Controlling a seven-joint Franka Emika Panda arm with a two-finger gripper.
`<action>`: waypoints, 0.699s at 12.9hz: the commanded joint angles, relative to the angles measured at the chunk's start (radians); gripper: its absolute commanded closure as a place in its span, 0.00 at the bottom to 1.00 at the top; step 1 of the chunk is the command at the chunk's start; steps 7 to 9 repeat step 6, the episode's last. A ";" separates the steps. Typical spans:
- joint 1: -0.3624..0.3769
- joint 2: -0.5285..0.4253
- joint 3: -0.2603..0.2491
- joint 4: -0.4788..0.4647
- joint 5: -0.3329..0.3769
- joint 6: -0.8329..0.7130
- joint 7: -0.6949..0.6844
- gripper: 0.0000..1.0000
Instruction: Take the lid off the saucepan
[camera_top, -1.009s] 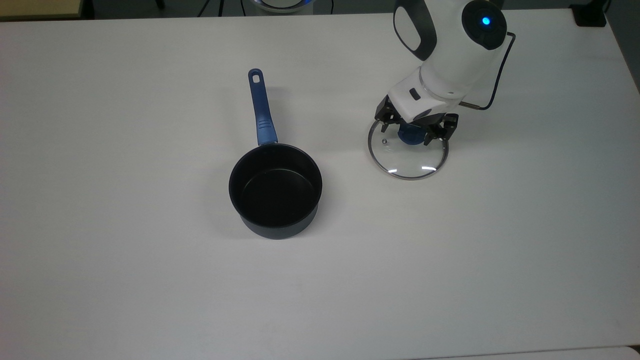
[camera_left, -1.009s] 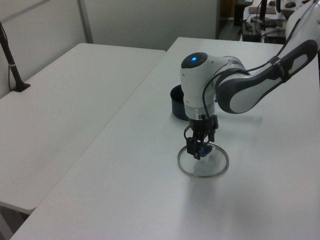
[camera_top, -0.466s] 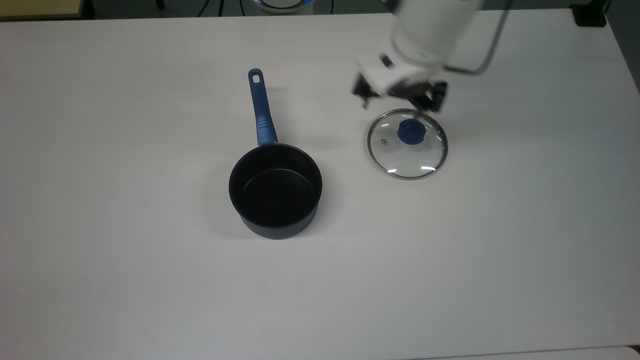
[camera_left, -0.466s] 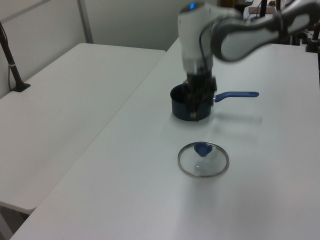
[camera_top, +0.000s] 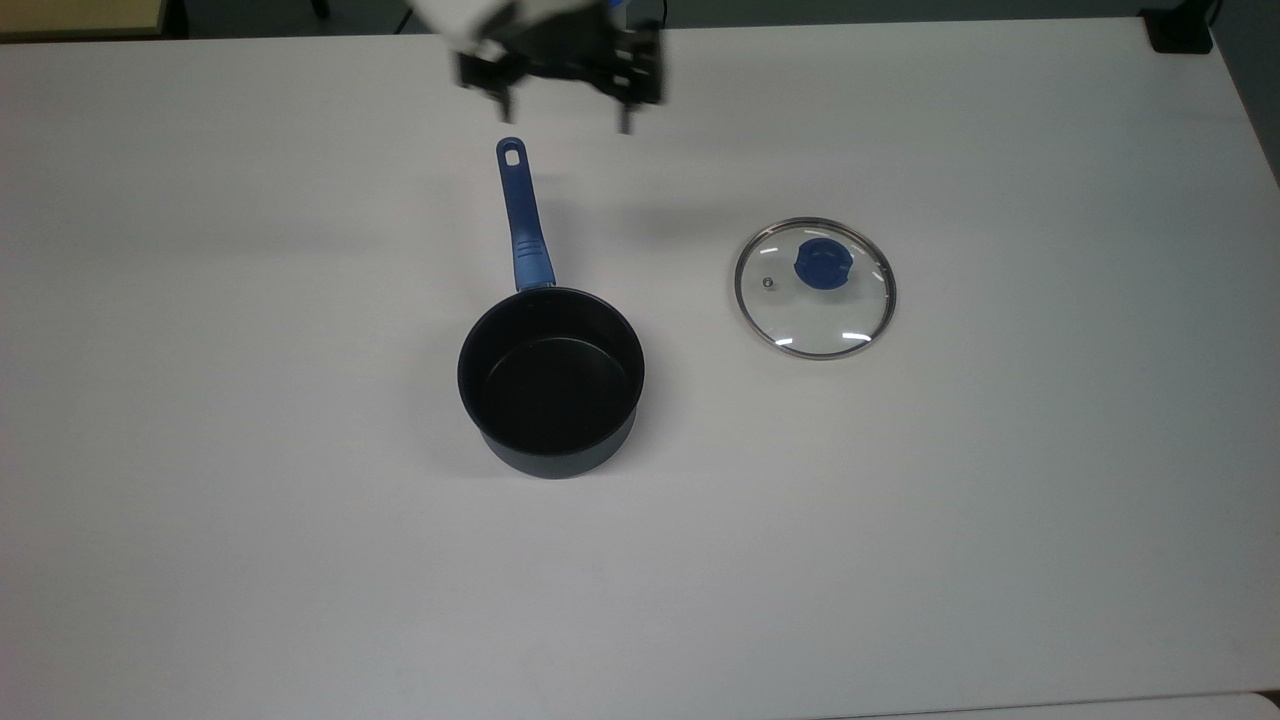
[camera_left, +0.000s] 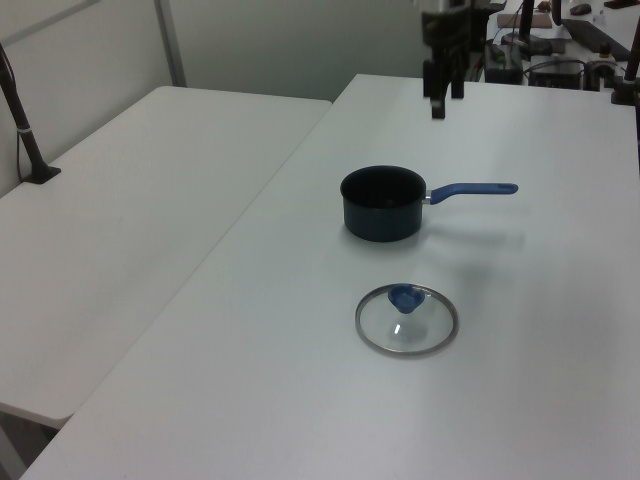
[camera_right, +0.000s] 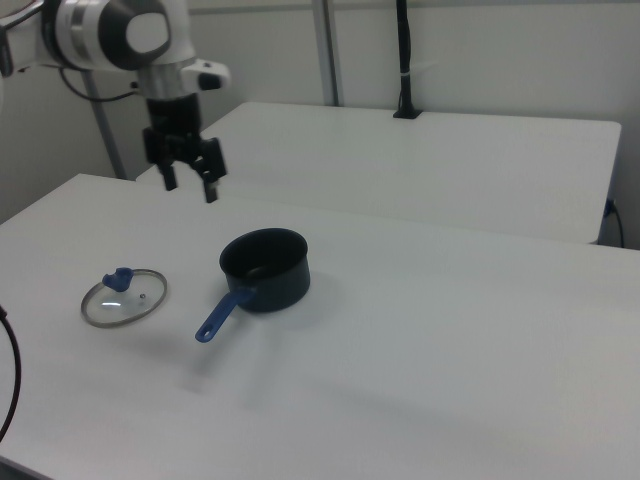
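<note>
The saucepan (camera_top: 550, 380) stands uncovered on the white table, its black inside showing and its blue handle (camera_top: 525, 215) pointing to the top view's upper edge. The glass lid (camera_top: 815, 300) with its blue knob (camera_top: 823, 263) lies flat on the table to the top view's right of the pan, well apart from it. My gripper (camera_top: 565, 115) hangs open and empty high above the table, past the handle's end. The left view shows the gripper (camera_left: 443, 100) above and behind the saucepan (camera_left: 382, 203) and the lid (camera_left: 406, 330). In the right view the gripper (camera_right: 190, 186) hovers between the lid (camera_right: 124, 305) and the saucepan (camera_right: 265, 270).
A second white table (camera_left: 130, 200) adjoins this one on the left view's left, with a black post (camera_left: 20, 120) on it. Bare tabletop (camera_top: 900, 520) spreads around the pan and lid. The arm's cable (camera_right: 8, 380) hangs at the right view's left edge.
The gripper left the lid's knob, rose, and swung toward the top view's upper left, beyond the handle's end. The lid and the saucepan have stayed where they were.
</note>
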 joint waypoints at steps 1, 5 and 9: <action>-0.061 -0.032 0.010 -0.032 -0.047 0.002 -0.019 0.00; -0.068 -0.030 -0.001 -0.029 -0.075 0.019 -0.018 0.00; -0.068 -0.029 -0.001 -0.029 -0.075 0.027 -0.018 0.00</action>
